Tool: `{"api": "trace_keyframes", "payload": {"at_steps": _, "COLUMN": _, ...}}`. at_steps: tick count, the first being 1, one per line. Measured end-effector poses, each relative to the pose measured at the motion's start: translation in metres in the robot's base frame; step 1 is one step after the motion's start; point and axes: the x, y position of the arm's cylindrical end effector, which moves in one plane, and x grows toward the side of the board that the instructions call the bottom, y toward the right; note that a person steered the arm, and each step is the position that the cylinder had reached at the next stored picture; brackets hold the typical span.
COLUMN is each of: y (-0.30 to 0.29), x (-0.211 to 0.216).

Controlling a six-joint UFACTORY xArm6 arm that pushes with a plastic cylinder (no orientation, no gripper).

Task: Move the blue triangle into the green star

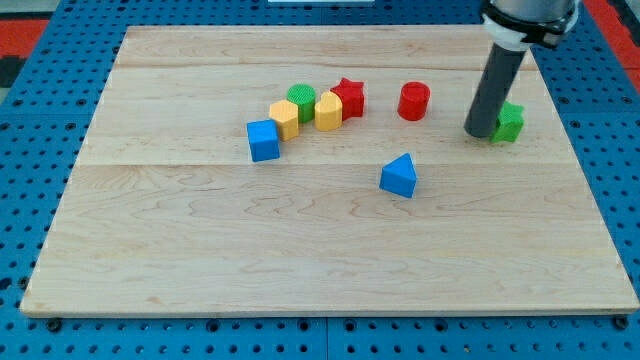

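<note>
Right now my tip (480, 133) rests on the wooden board (200, 260) near the view's right, touching or just beside the left side of the green star (510, 122), which the rod partly hides. Being a plain dark rod, it has no jaws to open or close and clamps nothing. The blue triangle (399, 175) sits near the board's middle, below and to the left of my tip and well apart from the star, with bare wood between them.

A red cylinder (413, 101) stands above the triangle, left of my tip. Farther left a cluster runs in a slanted row: a red star (349, 96), a yellow block (329, 111), a green cylinder (301, 101), a second yellow block (285, 119) and a blue cube (264, 140) at the lower left end, each touching or just beside its neighbour.

The board is pale wood with fine grain and faint plank seams, lying on a blue perforated surface (40, 90). The blocks look smooth and matte, with chunky shapes.
</note>
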Motion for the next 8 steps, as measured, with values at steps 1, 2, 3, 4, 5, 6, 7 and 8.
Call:
{"api": "trace_keyframes", "payload": {"at_steps": 1, "y": -0.051, "x": 0.009}}
{"api": "trace_keyframes", "payload": {"at_steps": 2, "y": -0.085, "x": 0.033}}
{"api": "trace_keyframes", "payload": {"at_steps": 3, "y": -0.108, "x": 0.057}}
{"api": "trace_keyframes", "payload": {"at_steps": 4, "y": -0.105, "x": 0.111}}
{"api": "trace_keyframes", "payload": {"at_steps": 5, "y": -0.105, "x": 0.115}}
{"api": "trace_keyframes", "payload": {"at_steps": 6, "y": -0.076, "x": 0.099}}
{"api": "trace_keyframes", "payload": {"at_steps": 7, "y": -0.034, "x": 0.039}}
{"api": "trace_keyframes", "payload": {"at_steps": 8, "y": -0.017, "x": 0.008}}
